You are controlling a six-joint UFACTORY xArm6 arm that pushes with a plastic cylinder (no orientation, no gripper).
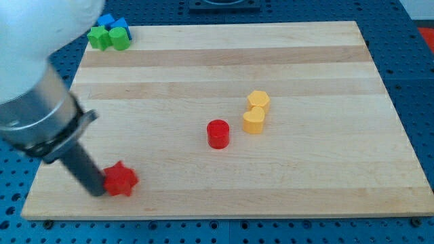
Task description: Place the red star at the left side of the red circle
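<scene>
The red star (121,179) lies near the bottom left corner of the wooden board (224,74). The red circle (218,133) stands near the board's middle, to the upper right of the star and well apart from it. My tip (99,191) rests right against the star's left side. The dark rod slants up to the view's left into the large grey and white arm.
A yellow hexagon (258,100) and a yellow heart-like block (253,121) stand touching, just right of the red circle. Two green blocks (108,38) and two blue blocks (112,25) cluster at the board's top left corner. The arm body covers the view's upper left.
</scene>
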